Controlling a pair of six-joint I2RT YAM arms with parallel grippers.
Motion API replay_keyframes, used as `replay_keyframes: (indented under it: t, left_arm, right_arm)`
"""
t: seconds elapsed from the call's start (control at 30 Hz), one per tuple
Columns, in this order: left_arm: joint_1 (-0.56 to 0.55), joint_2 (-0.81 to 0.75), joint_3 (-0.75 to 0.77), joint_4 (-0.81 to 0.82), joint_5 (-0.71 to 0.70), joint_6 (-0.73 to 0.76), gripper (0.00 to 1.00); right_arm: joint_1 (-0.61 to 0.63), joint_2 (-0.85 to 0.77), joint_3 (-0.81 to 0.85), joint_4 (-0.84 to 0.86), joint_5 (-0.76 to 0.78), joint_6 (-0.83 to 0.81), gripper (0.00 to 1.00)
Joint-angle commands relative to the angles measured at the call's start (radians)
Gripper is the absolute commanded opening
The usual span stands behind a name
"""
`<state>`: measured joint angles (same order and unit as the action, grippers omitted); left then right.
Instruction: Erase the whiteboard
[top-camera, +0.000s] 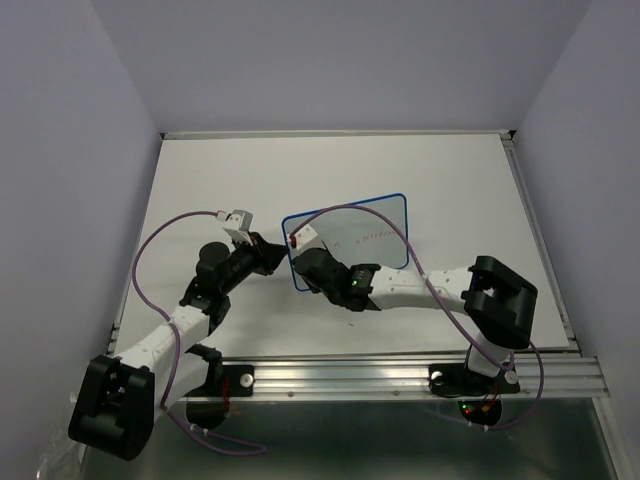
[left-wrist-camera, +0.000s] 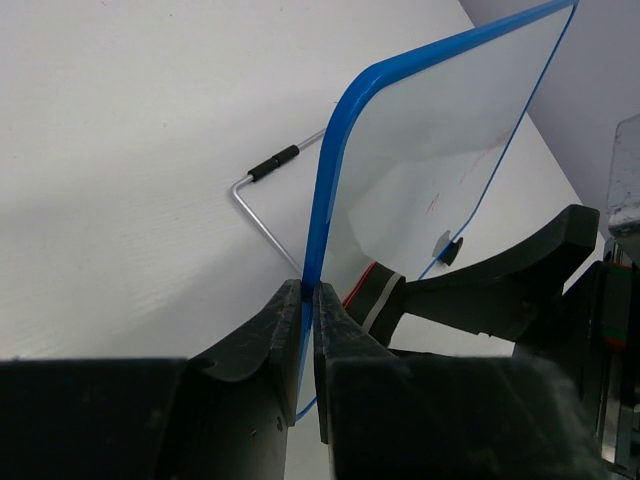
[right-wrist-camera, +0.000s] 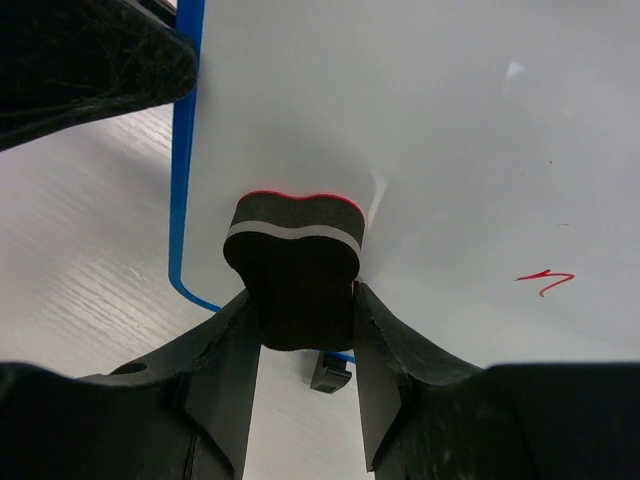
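Observation:
The whiteboard (top-camera: 362, 225), white with a thin blue frame, stands tilted at the table's middle. My left gripper (top-camera: 275, 252) is shut on its left edge; in the left wrist view the blue frame (left-wrist-camera: 322, 210) runs between my shut fingers (left-wrist-camera: 308, 300). My right gripper (top-camera: 312, 262) is shut on a black eraser (right-wrist-camera: 295, 265) with a grey stripe and red face, pressed against the board's lower left part. Faint red marks (right-wrist-camera: 545, 281) remain on the board (right-wrist-camera: 450, 150) to the right of the eraser. A black foot (right-wrist-camera: 331, 372) shows under the board's edge.
A bent wire stand (left-wrist-camera: 265, 190) with a black sleeve lies on the white table behind the board. Grey walls enclose the table on three sides. An aluminium rail (top-camera: 400, 378) runs along the near edge.

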<state>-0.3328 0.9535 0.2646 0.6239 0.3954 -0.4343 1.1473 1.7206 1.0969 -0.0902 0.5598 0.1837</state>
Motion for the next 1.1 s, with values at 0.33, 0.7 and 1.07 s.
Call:
replay_keyframes:
  t: [0.33, 0.7, 1.07]
  left_arm:
    - [-0.011, -0.010, 0.038, 0.010, 0.023, 0.014, 0.12]
    - [-0.012, 0.007, 0.044, 0.011, 0.025, 0.016, 0.11]
    - [-0.018, 0.048, 0.064, 0.011, 0.031, 0.017, 0.05]
  right_arm:
    - [-0.124, -0.139, -0.091, 0.000, 0.202, 0.065, 0.01]
    - [-0.192, -0.220, -0.144, 0.015, 0.163, 0.066, 0.01]
    - [-0.179, -0.138, -0.129, 0.178, -0.181, -0.041, 0.01]
